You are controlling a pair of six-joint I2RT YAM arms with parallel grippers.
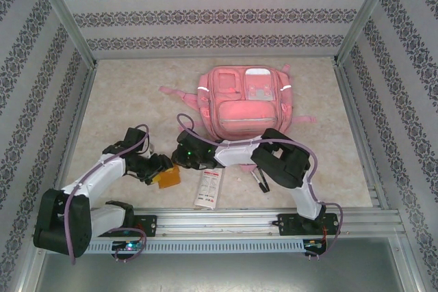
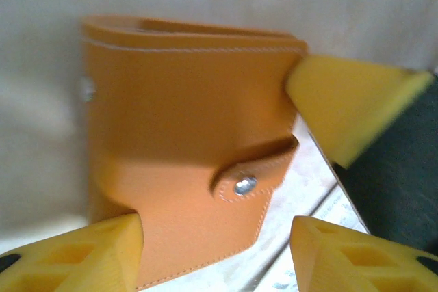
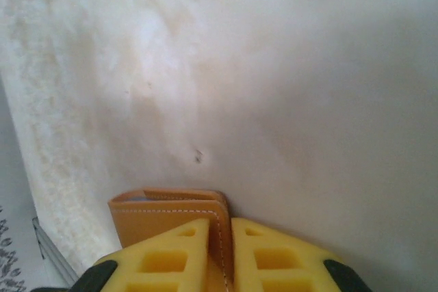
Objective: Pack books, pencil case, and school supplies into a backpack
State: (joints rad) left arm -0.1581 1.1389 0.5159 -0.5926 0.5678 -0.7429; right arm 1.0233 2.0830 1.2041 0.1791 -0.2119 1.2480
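The book (image 1: 168, 178) is a small orange-brown booklet with a snap strap, broad face up between my two grippers. In the left wrist view the book (image 2: 185, 141) fills the middle, and my left gripper (image 2: 217, 254) stands open around its lower part. My right gripper (image 3: 226, 254) is shut on the book (image 3: 157, 213) at one edge. The white pencil case (image 1: 209, 189) lies flat just right of the book. Black pens (image 1: 260, 181) lie under the right arm. The pink backpack (image 1: 250, 104) lies farther back, pockets up.
A metal rail (image 1: 226, 220) runs along the near edge of the table. Patterned walls close in the left, right and back sides. The backpack's pink straps (image 1: 172, 92) spread out on the table to its left.
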